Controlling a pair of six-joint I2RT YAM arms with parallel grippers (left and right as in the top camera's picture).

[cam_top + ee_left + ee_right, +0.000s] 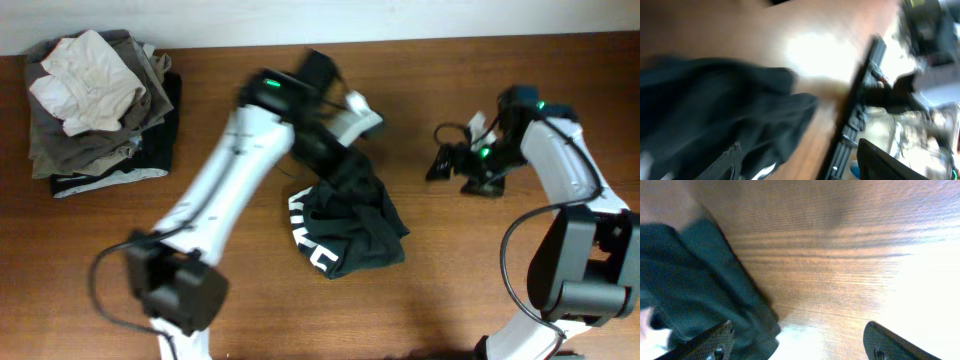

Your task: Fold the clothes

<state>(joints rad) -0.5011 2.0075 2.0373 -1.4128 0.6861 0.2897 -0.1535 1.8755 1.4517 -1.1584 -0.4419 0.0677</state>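
Your overhead cam shows the crumpled black garment with white lettering (pixel 350 225) mid-table. The left gripper (pixel 330 150) is at its top edge and the right gripper (pixel 442 162) sits apart to its right. All three cams show the fingers. The left fingers (pixel 882 160) are blurry but spread wide, and the right fingers (pixel 890 342) are spread too, with nothing pinched. Only the overhead catches the stack of folded grey and beige clothes (pixel 95 100).

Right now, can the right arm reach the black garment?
Probably yes. Only bare table lies between the open right gripper and the black garment. The left arm covers its top edge, so approach from the side.

Black shirt (pixel 362 205) with white lettering (pixel 306 236)
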